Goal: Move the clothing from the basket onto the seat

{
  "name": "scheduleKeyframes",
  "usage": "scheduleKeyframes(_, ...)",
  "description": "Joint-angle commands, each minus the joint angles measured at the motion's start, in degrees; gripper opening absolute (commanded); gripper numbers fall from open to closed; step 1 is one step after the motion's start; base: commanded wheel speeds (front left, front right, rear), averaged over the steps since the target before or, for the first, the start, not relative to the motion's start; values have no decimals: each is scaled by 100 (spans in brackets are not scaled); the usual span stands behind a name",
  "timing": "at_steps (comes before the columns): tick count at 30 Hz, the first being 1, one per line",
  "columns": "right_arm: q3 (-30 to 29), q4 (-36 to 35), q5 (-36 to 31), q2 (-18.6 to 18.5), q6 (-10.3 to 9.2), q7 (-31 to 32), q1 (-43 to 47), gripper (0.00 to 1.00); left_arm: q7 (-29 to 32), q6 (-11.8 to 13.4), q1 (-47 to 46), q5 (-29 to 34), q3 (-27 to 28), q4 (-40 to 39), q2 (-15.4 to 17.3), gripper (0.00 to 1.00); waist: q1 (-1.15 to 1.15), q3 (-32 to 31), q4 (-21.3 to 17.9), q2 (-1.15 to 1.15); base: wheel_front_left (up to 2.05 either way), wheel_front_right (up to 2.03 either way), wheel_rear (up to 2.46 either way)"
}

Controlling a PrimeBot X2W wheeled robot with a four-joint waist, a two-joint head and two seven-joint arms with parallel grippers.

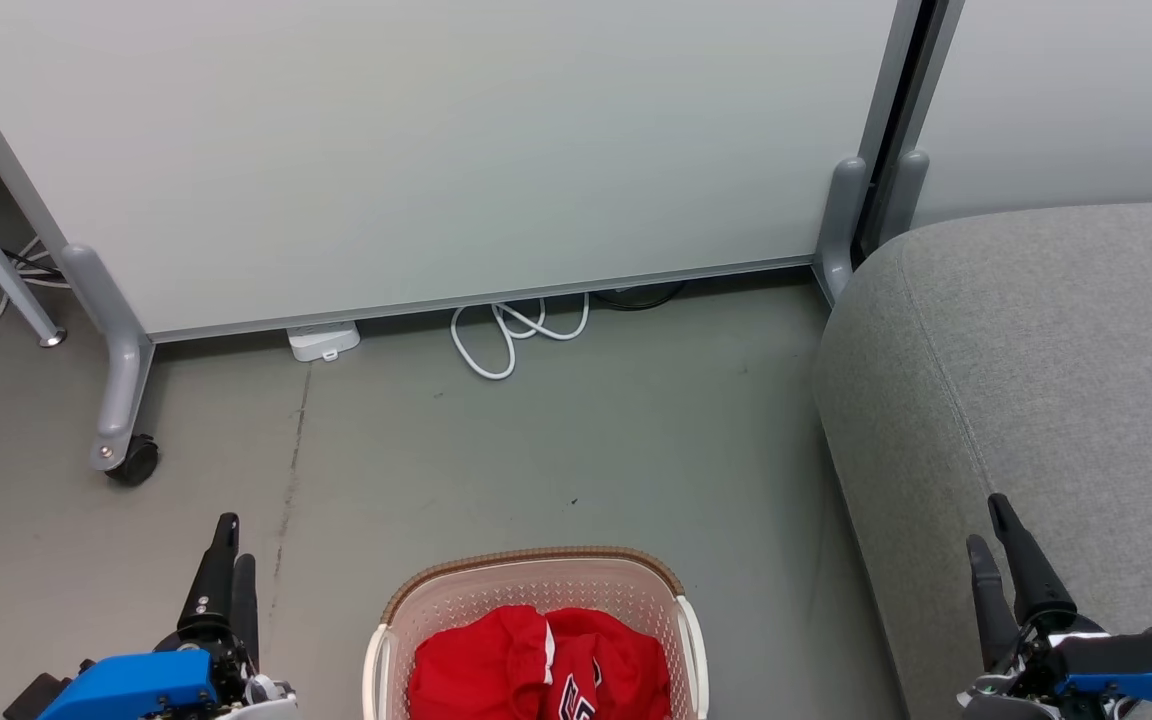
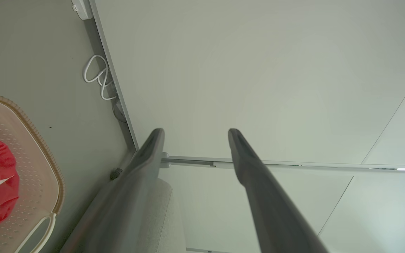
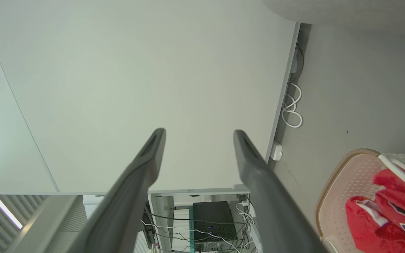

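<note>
Crumpled inside cream perforated plastic basket [image 1: 536,562] with brown rim, on grey floor [image 1: 536,430]: red sports clothing [image 1: 546,665] with white trim. Just beside, to the right: large grey woven-fabric seat [image 1: 1036,350]. Left hand [image 1: 236,540] and right hand [image 1: 986,522] both with fingers apart, holding nothing.

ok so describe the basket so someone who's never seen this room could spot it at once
Find the big grey couch on the right; the basket stands on the floor to its left, near the bottom of the head view. It is cream perforated plastic with a brown band along the rim, and it alone holds red clothing.
</note>
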Motion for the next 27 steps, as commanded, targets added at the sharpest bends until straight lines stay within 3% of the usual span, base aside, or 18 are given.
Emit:
scheduleKeyframes(1, 23, -115, -173, -18, 7, -96, -105, 100, -80, 4, -148, 114, -45, -110, 35, 100, 0, 0, 0, 0, 0, 0, 0)
scheduleKeyframes(7, 29, -125, -715, -23, 8, -262, -108, 100, -247, 77, -160, 558, -106, -153, 39, 100, 0, 1, 0, 0, 0, 0, 0)
scheduleKeyframes(27, 151, -388, -3284, -37, 12, -740, -28, 100, -723, 218, -172, 3095, -505, -339, 62, 100, 0, 6, 13, 0, 0, 0, 0)
